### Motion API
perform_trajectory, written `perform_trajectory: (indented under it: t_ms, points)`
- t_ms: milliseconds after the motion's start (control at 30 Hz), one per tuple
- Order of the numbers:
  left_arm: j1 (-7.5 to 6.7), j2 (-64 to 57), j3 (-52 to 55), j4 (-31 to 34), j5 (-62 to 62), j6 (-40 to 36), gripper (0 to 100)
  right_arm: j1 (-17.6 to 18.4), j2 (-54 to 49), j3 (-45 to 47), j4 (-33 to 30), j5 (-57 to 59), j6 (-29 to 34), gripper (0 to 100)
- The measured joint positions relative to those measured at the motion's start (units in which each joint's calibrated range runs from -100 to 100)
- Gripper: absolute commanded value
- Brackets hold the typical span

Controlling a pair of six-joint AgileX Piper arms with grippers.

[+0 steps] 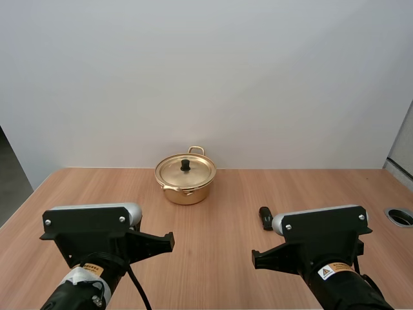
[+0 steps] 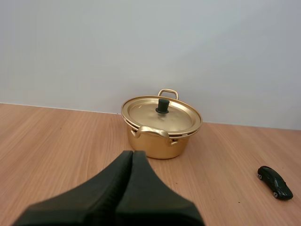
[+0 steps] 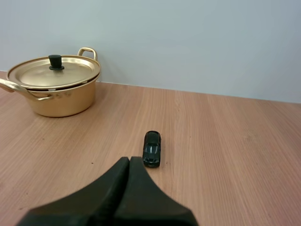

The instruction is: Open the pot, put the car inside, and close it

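High view: the pot (image 1: 187, 192), lid (image 1: 193, 172) on, stands on the table (image 1: 77, 194); the car (image 1: 265, 217) lies at four o'clock from it, well apart. Left wrist view: left gripper (image 2: 131, 157) closed on nothing, facing the pot. Right wrist view: right gripper (image 3: 129, 162) closed and empty, the car near its tips at one o'clock.

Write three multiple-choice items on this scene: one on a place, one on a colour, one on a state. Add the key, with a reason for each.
1. Relative to the pot, where is the car?
A. inside it
B. on the table, to its right
C. on top of it

2. What colour is the pot?
A. gold
B. red
C. white

3. How does the lid sit?
A. closed on the pot
B. flat on the table
C. tilted half off

Key: B, the car lies on bare wood apart from the pot; A, its body shines gold; A, the lid covers the rim.
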Motion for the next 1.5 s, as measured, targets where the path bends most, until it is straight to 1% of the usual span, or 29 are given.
perform_trajectory:
  t_ms: [300,433,533,633,733,833,933,1033,1100,1167,1233,1300,1400,1500]
  points:
    - [0.00,0.0,0.0,-0.4,-1.4,0.2,0,0.0,0.0,0.0,1.0,-0.7,0.0,0]
    - [0.00,0.0,0.0,1.6,-5.6,4.3,0,0.0,0.0,0.0,0.3,-6.6,0.0,0]
    - [0.00,1.1,-1.4,1.6,-5.4,8.0,0,0.0,1.7,-2.4,0.4,-7.6,0.6,0]
    - [0.00,5.7,-5.8,1.9,-5.4,10.2,0,0.0,6.7,-7.7,-0.7,-4.9,1.1,0]
    - [0.00,11.3,-11.4,3.5,-2.2,10.5,0,0.0,11.9,-13.7,-2.6,0.3,1.8,0]
    - [0.00,17.3,-17.7,5.8,3.4,9.8,0,0.0,17.9,-20.0,-3.1,1.1,4.4,0]
    - [0.00,22.8,-23.5,6.4,11.1,9.2,0,0.0,23.8,-25.9,-4.3,3.2,5.0,0]
    - [0.00,28.8,-28.3,5.2,15.8,9.5,0,0.0,29.4,-30.9,-4.3,7.0,4.7,0]
    - [-0.09,32.4,-30.5,4.2,16.5,10.2,0,0.0,33.4,-34.0,-4.3,7.6,4.2,0]
    - [-0.71,36.4,-33.2,3.1,15.5,12.0,0,0.0,37.0,-37.1,-4.3,7.3,3.1,0]
    - [-1.15,39.9,-36.2,2.9,12.2,15.0,0,0.0,40.5,-40.1,-4.3,8.0,2.2,0]
    - [-1.83,43.9,-40.0,1.6,10.4,17.7,0,0.0,44.5,-43.3,-3.9,10.8,1.7,0]
    - [-1.98,49.6,-45.3,-1.2,10.8,22.1,0,0.0,50.5,-46.7,-3.9,12.6,1.0,0]
    - [-1.98,55.9,-50.4,-1.7,15.3,25.1,0,0.0,56.0,-48.0,-3.6,12.4,0.1,0]
